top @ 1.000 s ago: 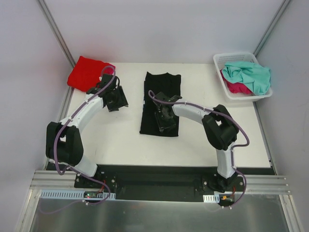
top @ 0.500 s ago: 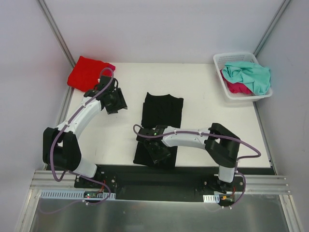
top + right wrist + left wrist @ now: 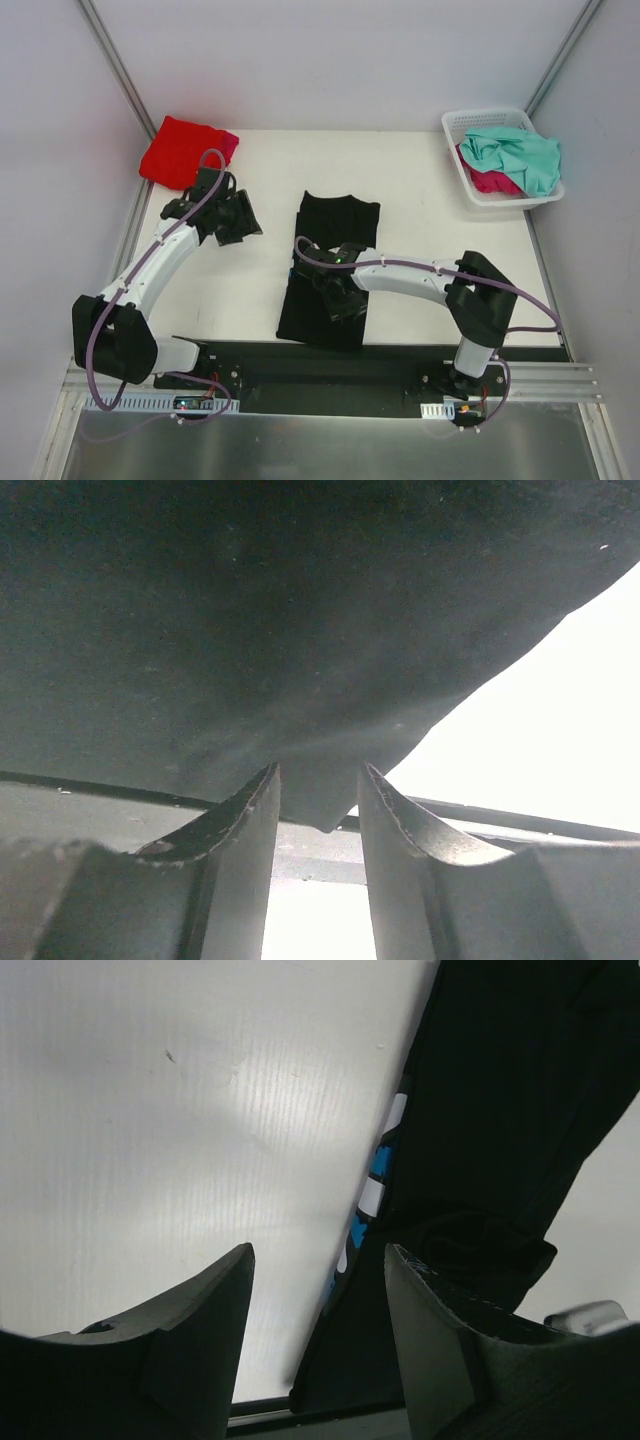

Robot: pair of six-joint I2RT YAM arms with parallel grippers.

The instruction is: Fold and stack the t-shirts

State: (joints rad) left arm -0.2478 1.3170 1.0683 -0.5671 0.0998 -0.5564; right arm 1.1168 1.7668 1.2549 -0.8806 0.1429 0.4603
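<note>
Left tool point(image 3: 234, 215), jaws apart, hovers left of the black t-shirt point(image 3: 336, 226); right tool point(image 3: 341, 296), narrowly apart, sits over it. White lattice basket point(image 3: 456, 126), far right, holds teal t-shirt point(image 3: 516, 156) and magenta t-shirt point(image 3: 490, 183).

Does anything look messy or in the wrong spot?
The black t-shirt lies crooked, kinked in the middle. Its near end reaches the table's front edge and seems to slip over it. In the basket, the teal shirt is crumpled and drapes over the rim.

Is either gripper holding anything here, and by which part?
Nothing looks held. The left gripper is open and empty. The right gripper is open too, a corner of the black t-shirt between its jaws, unpinched.
</note>
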